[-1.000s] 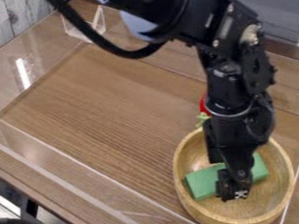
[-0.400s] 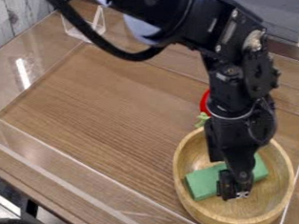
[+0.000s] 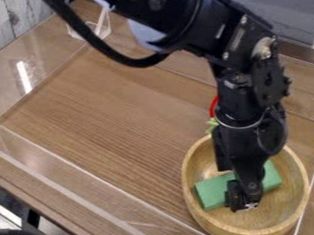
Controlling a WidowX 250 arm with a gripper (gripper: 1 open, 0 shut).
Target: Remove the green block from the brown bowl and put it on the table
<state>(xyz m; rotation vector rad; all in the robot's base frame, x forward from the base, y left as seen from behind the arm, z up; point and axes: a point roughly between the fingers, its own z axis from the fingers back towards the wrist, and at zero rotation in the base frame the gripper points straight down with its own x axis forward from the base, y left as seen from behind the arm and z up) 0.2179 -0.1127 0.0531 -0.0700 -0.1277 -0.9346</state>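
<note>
Reaching straight down into the brown bowl [image 3: 204, 183], we hold our gripper [image 3: 244, 195] with jaws spread wide over the green block [image 3: 216, 189] inside it, ready to clamp.

A black robot arm [image 3: 202, 32] bends in from the upper left, its wrist turned straight down, its gripper [image 3: 245, 195] held low with jaws spread wide.

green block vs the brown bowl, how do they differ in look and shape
The green block is a flat, straight-edged mint slab; the brown bowl is round, light-tan wood with a thick rim. The block is much smaller and lies inside the bowl, which sits on the table. Both look matte.
</note>
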